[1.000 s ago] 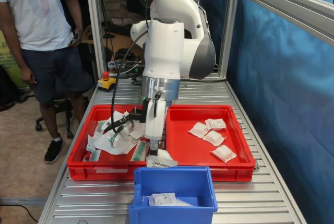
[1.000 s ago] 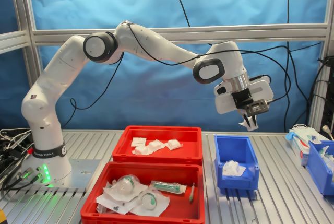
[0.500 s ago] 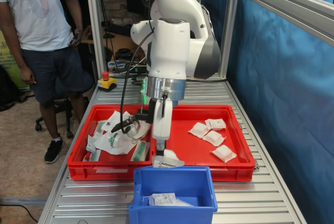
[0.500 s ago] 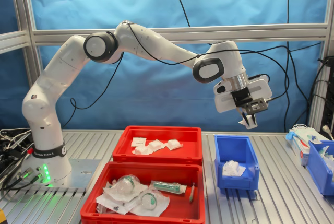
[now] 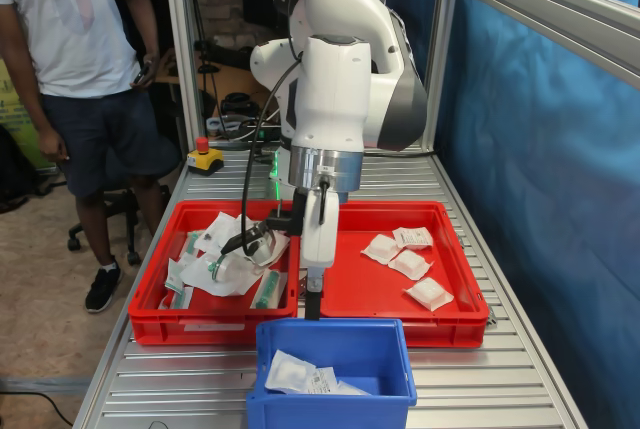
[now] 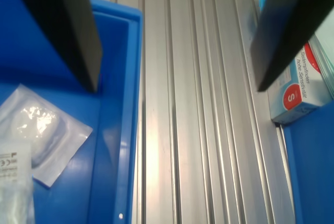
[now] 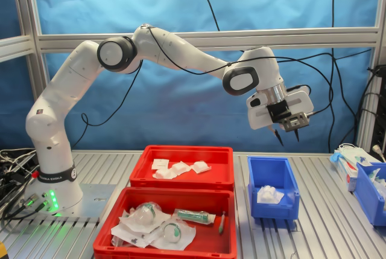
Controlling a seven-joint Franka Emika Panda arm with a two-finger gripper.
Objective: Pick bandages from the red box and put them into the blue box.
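Note:
My gripper (image 5: 313, 301) is open and empty, hanging above the blue box (image 5: 330, 407); in the second exterior view it (image 7: 287, 135) hangs well above the blue box (image 7: 271, 211). The wrist view shows my two dark fingers (image 6: 73, 31) spread wide over the blue box's wall (image 6: 121, 130). White bandages (image 5: 291, 373) lie inside the blue box, also seen in the wrist view (image 6: 39, 130) and the second exterior view (image 7: 268, 194). The red box (image 5: 358, 287) holds several more bandages (image 5: 410, 264), as the second exterior view (image 7: 181, 167) shows.
A twin red crate (image 5: 215, 327) beside the red box holds clear packets with green-marked rolls (image 5: 225, 267). A person (image 5: 85, 59) stands at the first exterior view's left. A red stop button (image 5: 203, 146) sits behind. A white carton (image 7: 350, 163) and another blue bin (image 7: 369, 191) stand beyond the blue box.
My gripper held a white bandage packet above the blue box; it has opened and the packet has dropped into the box. The fingers are now empty.

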